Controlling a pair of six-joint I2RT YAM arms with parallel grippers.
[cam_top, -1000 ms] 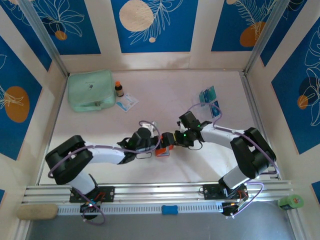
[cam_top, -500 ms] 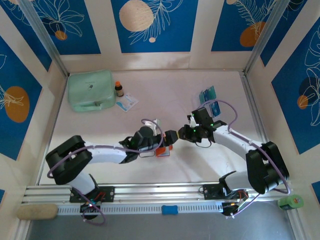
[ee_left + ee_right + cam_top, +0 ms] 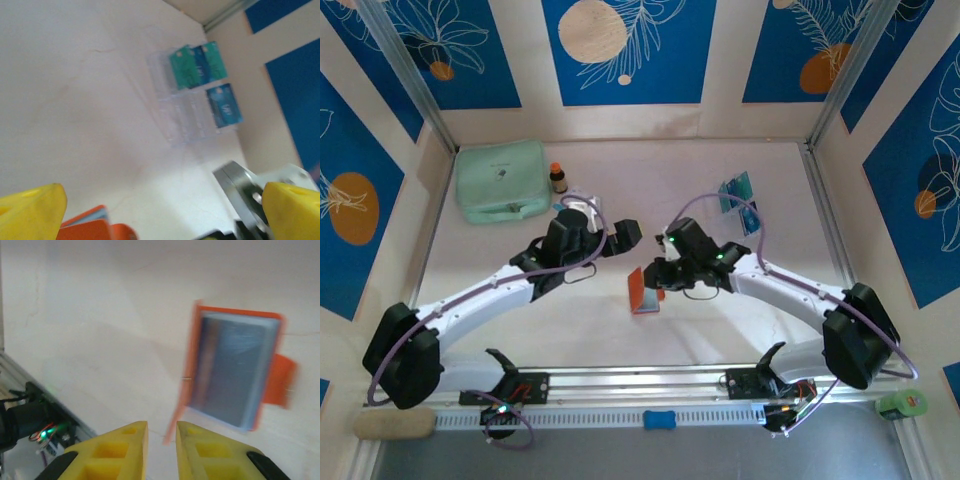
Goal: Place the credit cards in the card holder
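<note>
The card holder (image 3: 235,370) lies open on the worktop (image 3: 620,335), pale pockets up, just beyond the tips of the right fingers (image 3: 120,450). These stand nearly together, with a thin slit between them. The holder's orange edge runs down toward that slit, but the blur hides whether they pinch it. The left fingers (image 3: 32,212) are spread wide and hold nothing, and the holder's corner shows beside one of them. The credit cards (image 3: 195,65) lie well apart, near the far right wall.
</note>
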